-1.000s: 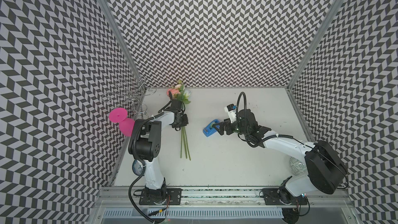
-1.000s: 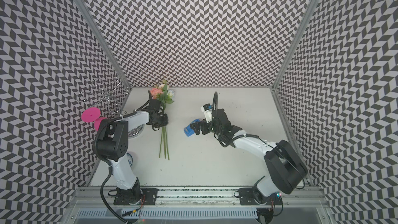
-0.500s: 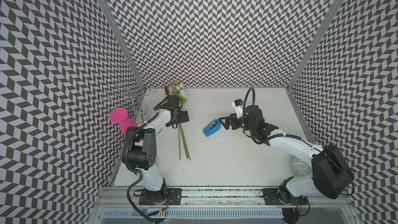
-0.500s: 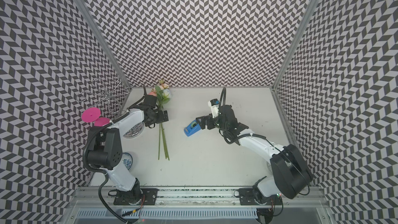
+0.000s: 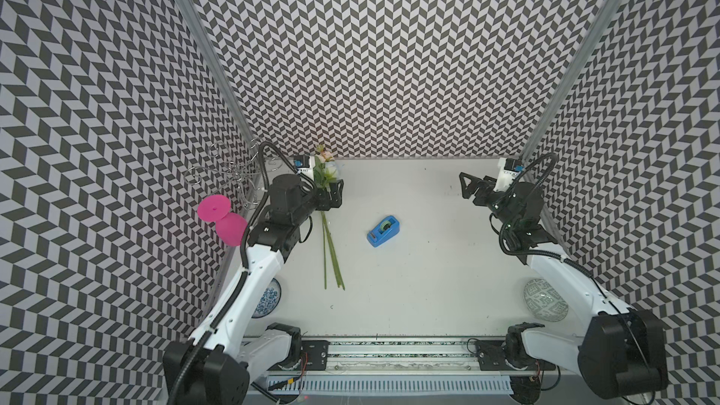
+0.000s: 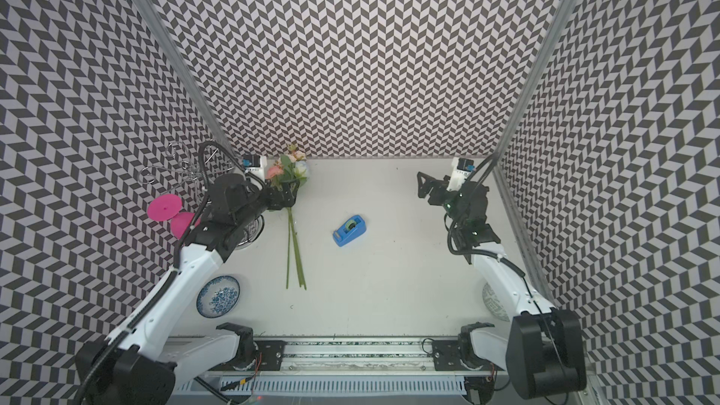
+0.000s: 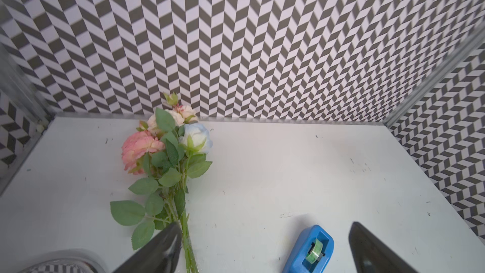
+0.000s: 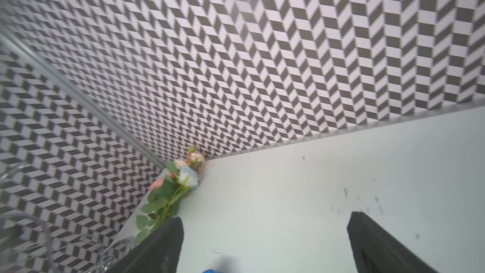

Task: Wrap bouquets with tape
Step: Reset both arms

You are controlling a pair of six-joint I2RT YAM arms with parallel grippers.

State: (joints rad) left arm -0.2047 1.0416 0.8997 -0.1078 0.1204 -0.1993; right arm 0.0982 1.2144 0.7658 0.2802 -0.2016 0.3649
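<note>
Back-left on the table (image 5: 428,266): bouquets (image 5: 327,237) lie flat, blooms at the back wall, stem ends toward the front. Blue tape dispenser (image 5: 383,231) sits mid-table, well apart to their right. Left gripper (image 7: 263,225) is over the leafy stretch, jaws wide open, one finger just beside the stems; contact unclear. Right gripper (image 5: 467,188) is far back-right, jaws wide open too. Pink goblet (image 5: 222,220), wire rack (image 5: 230,173) and patterned dish (image 6: 218,296) line the left edge. Scuffed white top, chevron walls (image 5: 389,52).
</note>
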